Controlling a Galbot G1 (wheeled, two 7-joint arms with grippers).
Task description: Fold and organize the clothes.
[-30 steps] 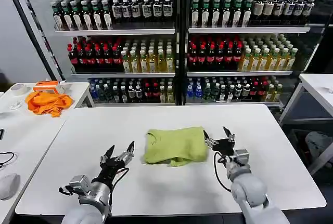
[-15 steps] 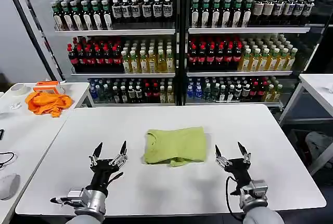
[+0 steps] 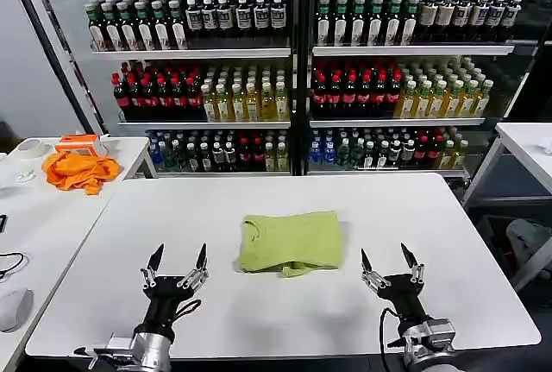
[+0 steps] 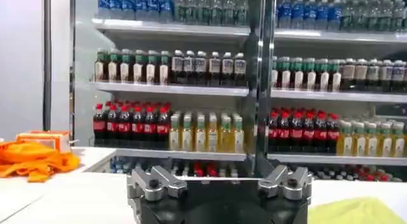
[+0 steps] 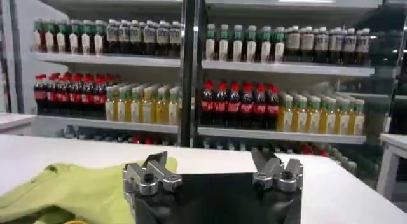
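While both my arms were held well above the near part of the table (image 3: 448, 217), I held my left gripper (image 3: 177, 270) and right gripper (image 3: 390, 267) spread wide and empty, fingers pointing level and away from me. Each stood on the near side of the shirt (image 3: 290, 242), the left one off its left end and the right one off its right end, both well apart from the cloth and touching nothing.

As I judged it, the fold was done or nearly so, and the step in hand was a clean retreat. To do it well I would keep the fingers wide and clear of the fabric, so that no tip caught a hem and dragged the stack open.

The shirt lay near the middle of the table, a lime yellow-green bundle folded into a rough rectangle. Its round neck sat at the left end. The near edge was not tidy: a lower layer poked out there in a small lip, and soft creases ran across the top. Left of the shirt and farther back, an orange cloth (image 3: 80, 170) lay on a side table (image 3: 34, 208). Beyond the shirt stood shelves of bottles (image 3: 293, 70).
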